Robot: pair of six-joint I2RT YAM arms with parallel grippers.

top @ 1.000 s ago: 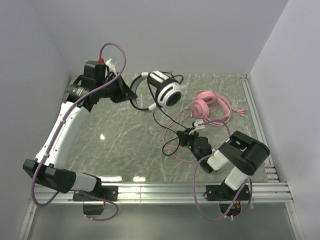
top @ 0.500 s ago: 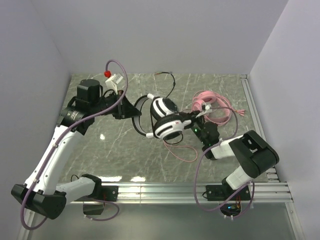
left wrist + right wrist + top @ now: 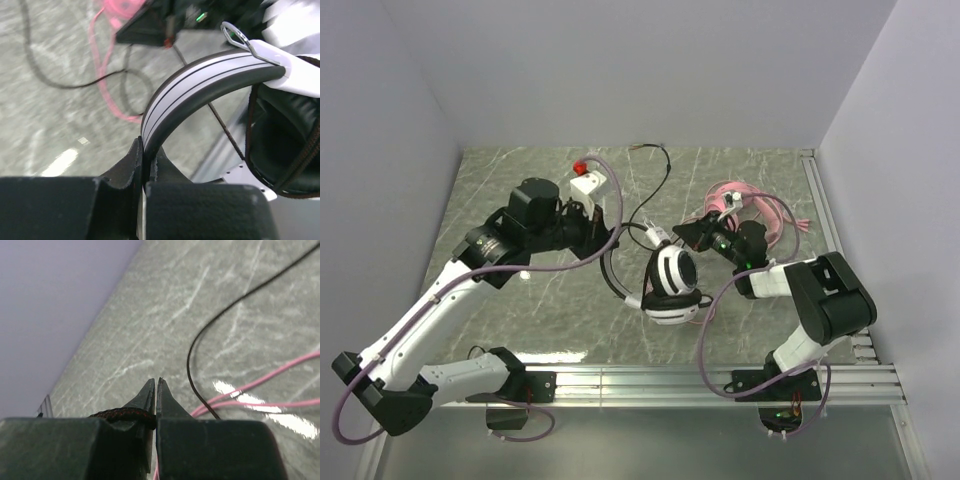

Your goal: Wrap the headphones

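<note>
Your left gripper (image 3: 146, 150), just left of the black and white headset (image 3: 672, 285), is clamped on its headband (image 3: 200, 80). Just right of and behind that headset, your right gripper (image 3: 156, 385) pinches the black cable (image 3: 120, 413). The pink headset (image 3: 735, 200) lies farther right.

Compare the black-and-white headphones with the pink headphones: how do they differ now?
Colour: the black-and-white headphones are black and white; the pink headphones are all pink.
Hold: the left gripper clamps the headband of the black-and-white headphones; the pink headphones lie free on the table.
Cable: the right gripper pinches the black cable; the pink cable lies loose.
Both are wired over-ear headsets.
</note>
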